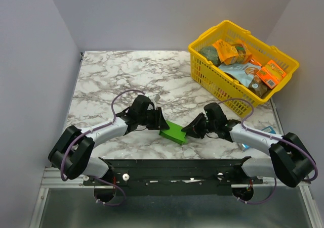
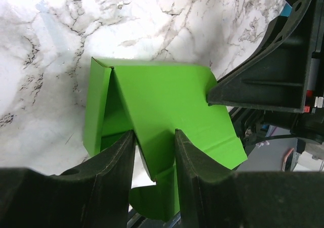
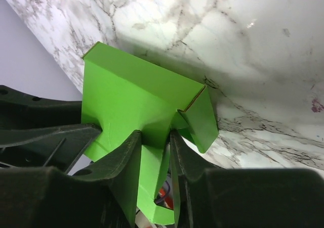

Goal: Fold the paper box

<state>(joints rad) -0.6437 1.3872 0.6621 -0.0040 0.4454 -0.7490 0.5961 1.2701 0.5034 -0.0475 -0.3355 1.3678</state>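
Observation:
The paper box (image 1: 173,132) is bright green card, partly folded, held just above the marble table between my two arms near the front edge. My left gripper (image 1: 161,122) is shut on its left end; in the left wrist view its fingers (image 2: 117,160) pinch a green flap (image 2: 154,137) between them. My right gripper (image 1: 188,129) is shut on the box's right end; in the right wrist view its fingers (image 3: 129,157) clamp a folded flap (image 3: 152,132), with a side flap (image 3: 200,119) sticking out. The right gripper's finger (image 2: 263,81) also touches the box's edge in the left wrist view.
A yellow plastic basket (image 1: 217,79) holding several snack packs stands at the back right of the marble table (image 1: 111,76). Grey walls close in the left, back and right sides. A black metal rail (image 1: 172,170) runs along the near edge.

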